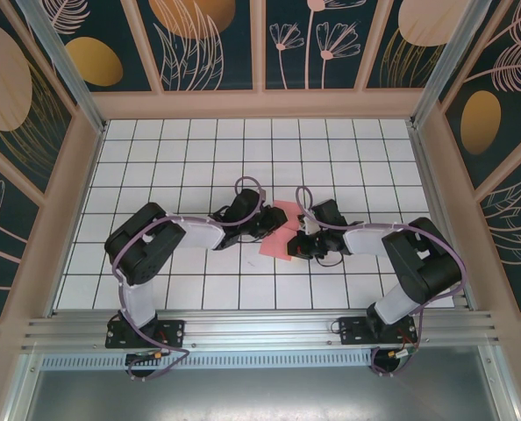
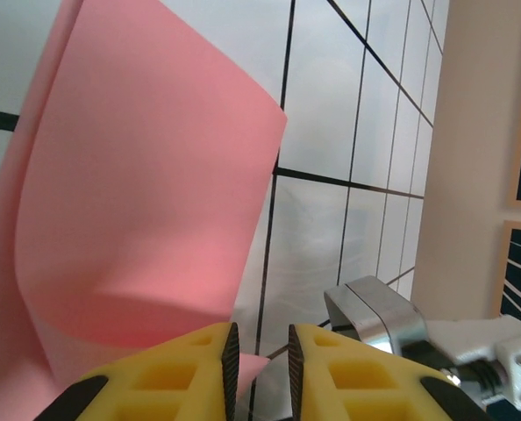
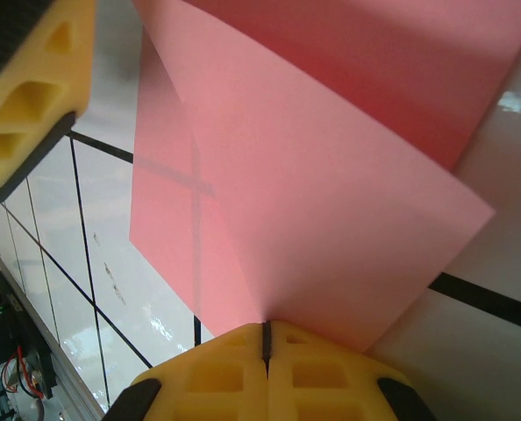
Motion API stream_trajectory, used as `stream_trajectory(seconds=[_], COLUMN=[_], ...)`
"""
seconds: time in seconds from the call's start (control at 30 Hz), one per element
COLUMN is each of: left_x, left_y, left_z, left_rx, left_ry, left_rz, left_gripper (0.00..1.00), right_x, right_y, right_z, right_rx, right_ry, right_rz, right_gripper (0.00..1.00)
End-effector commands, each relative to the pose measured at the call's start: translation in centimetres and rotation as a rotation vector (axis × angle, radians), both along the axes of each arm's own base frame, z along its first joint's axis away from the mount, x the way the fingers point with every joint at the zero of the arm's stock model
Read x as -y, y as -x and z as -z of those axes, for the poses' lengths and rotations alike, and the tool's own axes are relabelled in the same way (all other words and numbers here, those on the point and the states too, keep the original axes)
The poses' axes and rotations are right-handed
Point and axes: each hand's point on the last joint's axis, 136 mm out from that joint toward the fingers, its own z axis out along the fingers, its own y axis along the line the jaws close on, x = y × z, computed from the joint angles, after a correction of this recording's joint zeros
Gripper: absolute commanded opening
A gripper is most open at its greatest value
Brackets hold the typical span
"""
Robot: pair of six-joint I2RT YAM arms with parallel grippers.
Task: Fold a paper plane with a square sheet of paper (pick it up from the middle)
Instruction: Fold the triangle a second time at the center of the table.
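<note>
The square sheet of paper (image 1: 285,217) is in the middle of the table (image 1: 155,158), between the two grippers. The left gripper (image 1: 262,224) is just to its left. The right gripper (image 1: 301,242) is on its right, with the paper's edge between its fingers.

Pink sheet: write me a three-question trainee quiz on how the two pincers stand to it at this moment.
1. True or false: the right pincer is shut on an edge of the pink sheet.
2. Pick one. In its wrist view, the left pincer has its jaws: A) pressed tight together; B) a narrow gap apart; C) clamped on a metal tool.
3. Fill the blank: the table under the sheet is white with black ____ lines.

Key: 1 true; 2 B; 3 grid.
</note>
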Motion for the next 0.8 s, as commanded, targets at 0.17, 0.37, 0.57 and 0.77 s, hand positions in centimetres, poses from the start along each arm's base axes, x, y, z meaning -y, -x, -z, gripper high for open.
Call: stream_trajectory(seconds=[0.17,0.37,0.57,0.77], left_x=[0.3,-1.7,-4.2,-6.2], left_y=[-0.3,-0.4,-0.2,-0.2], left_z=[1.8,3.1,4.4,5.2], left_rx=[-0.006,-0.018,-0.034,-0.050], left_ry=[-0.037,-0.114,-0.157,-0.181], left_rz=[0.015,-0.041,-0.104,-0.152], left_gripper=[0.26,0.26,0.25,0.24], right_x=[1.9,2.0,2.2,2.3], right_y=[1.7,1.8,1.9,2.0], right_z=[3.0,3.2,3.4,3.5], right_rx=[-0.066,-0.070,-0.077,-0.083], right_ry=[0.132,0.136,0.142,0.146], right_rz=[0.000,0.003,0.007,0.008], right_gripper=[0.00,0.00,0.00,0.00])
